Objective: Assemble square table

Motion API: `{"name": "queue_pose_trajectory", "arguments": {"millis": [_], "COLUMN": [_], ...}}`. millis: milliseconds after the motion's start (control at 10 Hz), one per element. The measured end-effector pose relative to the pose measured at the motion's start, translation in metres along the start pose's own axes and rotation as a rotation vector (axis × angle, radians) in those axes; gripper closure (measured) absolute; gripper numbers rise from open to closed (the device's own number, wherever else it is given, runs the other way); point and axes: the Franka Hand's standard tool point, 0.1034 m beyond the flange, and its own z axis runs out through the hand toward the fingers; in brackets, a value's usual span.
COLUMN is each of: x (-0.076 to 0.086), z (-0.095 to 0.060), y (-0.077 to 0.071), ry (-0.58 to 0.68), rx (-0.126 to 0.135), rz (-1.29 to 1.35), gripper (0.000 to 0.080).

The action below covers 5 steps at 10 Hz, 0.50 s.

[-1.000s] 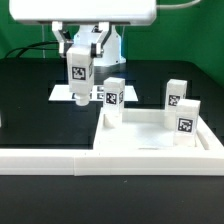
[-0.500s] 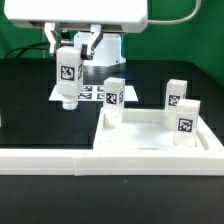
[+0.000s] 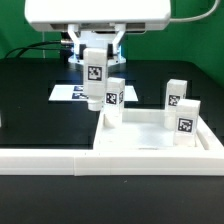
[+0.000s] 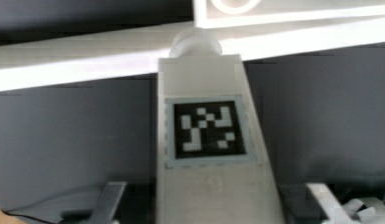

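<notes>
Gripper clamped on one white leg, held upright and hanging clear of the table. Below and toward the exterior view's right sits the square tabletop, carrying three upright legs. Marker board lies behind the held leg.

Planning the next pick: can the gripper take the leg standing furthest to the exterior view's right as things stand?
Probably not yet: the gripper is shut on a leg hanging upright. The rightmost leg itself stands unobstructed from above on the square table.
</notes>
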Motion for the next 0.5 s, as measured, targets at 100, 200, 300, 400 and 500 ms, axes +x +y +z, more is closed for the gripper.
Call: {"name": "queue_pose_trajectory", "arguments": {"millis": [100, 200, 300, 400, 500], "x": [-0.003, -0.005, -0.007, -0.012, -0.015], "z": [0.008, 0.016, 0.022, 0.028, 0.03], "y": [-0.005, -0.007, -0.008, -0.01, -0.009], "ry": [-0.008, -0.015, -0.022, -0.032, -0.037], "rx": [0.002, 0.002, 0.001, 0.001, -0.001], "rz": [-0.006, -0.01, -0.013, -0.018, -0.019], "gripper": [0.0506, 0.0506, 0.0506, 0.0506, 0.0506]}}
